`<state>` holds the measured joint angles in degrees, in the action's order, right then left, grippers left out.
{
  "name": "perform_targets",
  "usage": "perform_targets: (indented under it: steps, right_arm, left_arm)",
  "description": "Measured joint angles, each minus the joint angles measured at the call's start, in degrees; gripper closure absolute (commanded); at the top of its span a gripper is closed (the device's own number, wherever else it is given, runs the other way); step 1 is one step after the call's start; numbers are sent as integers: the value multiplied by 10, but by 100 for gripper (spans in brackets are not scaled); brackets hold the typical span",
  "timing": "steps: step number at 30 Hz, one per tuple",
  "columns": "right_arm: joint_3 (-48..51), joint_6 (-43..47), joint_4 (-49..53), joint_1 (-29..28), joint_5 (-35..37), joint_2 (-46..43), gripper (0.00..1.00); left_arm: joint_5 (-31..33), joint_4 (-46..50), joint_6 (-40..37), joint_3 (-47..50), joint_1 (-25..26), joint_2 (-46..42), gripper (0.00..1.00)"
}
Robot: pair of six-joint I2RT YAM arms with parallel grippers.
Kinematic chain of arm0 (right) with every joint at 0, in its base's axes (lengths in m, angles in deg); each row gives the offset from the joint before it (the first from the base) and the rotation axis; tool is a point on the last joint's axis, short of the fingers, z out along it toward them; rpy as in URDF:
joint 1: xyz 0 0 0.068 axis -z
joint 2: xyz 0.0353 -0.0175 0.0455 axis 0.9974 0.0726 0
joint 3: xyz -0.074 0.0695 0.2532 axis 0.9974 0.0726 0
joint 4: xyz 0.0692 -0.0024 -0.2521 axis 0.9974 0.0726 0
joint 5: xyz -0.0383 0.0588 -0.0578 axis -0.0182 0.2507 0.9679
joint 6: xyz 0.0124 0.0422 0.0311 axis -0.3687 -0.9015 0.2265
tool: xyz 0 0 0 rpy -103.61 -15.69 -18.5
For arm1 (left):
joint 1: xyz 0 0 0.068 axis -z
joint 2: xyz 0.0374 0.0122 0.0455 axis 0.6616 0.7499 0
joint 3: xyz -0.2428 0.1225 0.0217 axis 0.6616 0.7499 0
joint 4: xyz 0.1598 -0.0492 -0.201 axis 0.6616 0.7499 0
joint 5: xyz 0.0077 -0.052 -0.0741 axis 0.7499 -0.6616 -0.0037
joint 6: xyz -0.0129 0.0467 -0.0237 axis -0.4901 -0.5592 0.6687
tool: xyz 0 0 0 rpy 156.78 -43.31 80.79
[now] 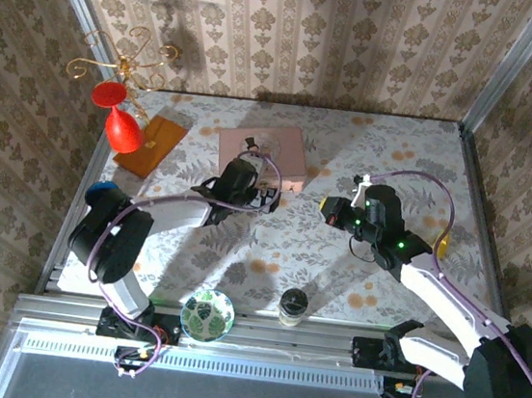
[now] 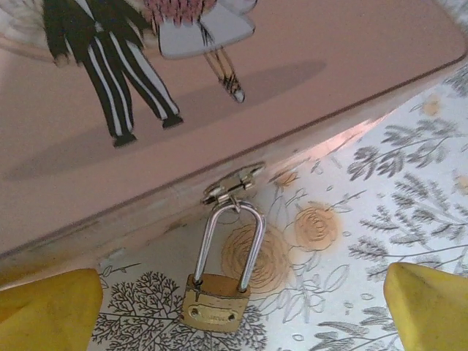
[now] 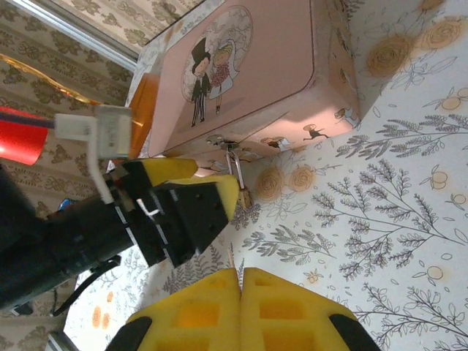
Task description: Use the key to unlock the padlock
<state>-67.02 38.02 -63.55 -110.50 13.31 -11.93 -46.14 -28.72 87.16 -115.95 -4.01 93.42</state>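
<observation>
Flowered table (image 1: 335, 266) carries a pink box (image 2: 292, 58), with the small brass padlock (image 2: 214, 306) hanging from its near clasp. Left end effector (image 2: 238, 314) gapes wide, facing the padlock. Right end effector (image 3: 241, 292) is pressed closed, and I cannot tell whether it holds anything.

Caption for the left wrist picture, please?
Small brass padlock hangs from the pink box's clasp, resting on floral cloth, framed by the open left pincer.

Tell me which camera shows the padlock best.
Left wrist: the padlock is close and whole, its shackle through the hasp of the pink box, its body on the cloth. Right wrist shows it small, partly behind the left hand. In the top external view it is too small to tell.
</observation>
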Motion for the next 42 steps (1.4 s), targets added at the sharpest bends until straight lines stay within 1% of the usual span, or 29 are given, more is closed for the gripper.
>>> perform_targets:
  steps: [4,6,15,17,21,26,32,34,36,38,40,42]
  right_arm:
    - [2,0,-5,0,2,-3,100]
    - [5,-2,-10,0,2,-4,100]
    - [14,-13,-27,0,2,-4,100]
    - [14,-14,-29,0,2,-4,100]
    - [15,-14,-31,0,2,-4,100]
    - [16,-14,-33,0,2,-4,100]
    - [16,-14,-35,0,2,-4,100]
    - [17,-14,-35,0,2,-4,100]
    - [17,-14,-36,0,2,-4,100]
    - [18,-14,-36,0,2,-4,100]
    - [19,-14,-36,0,2,-4,100]
    - [19,-14,-36,0,2,-4,100]
  left_arm:
    - [-15,36,-10,-26,-7,36,0]
    - [-17,47,-11,-35,-7,46,2]
    - [-19,47,-3,-47,-7,83,22]
    - [-12,44,4,-49,-5,87,25]
    - [7,32,18,-50,7,89,27]
    - [51,28,41,-50,28,89,30]
    - [107,30,61,-50,32,89,41]
    - [120,32,65,-52,32,89,47]
    - [127,33,68,-55,33,89,48]
    - [132,35,69,-61,35,89,54]
    - [134,36,71,-65,36,89,54]
    - [134,37,71,-66,38,89,52]
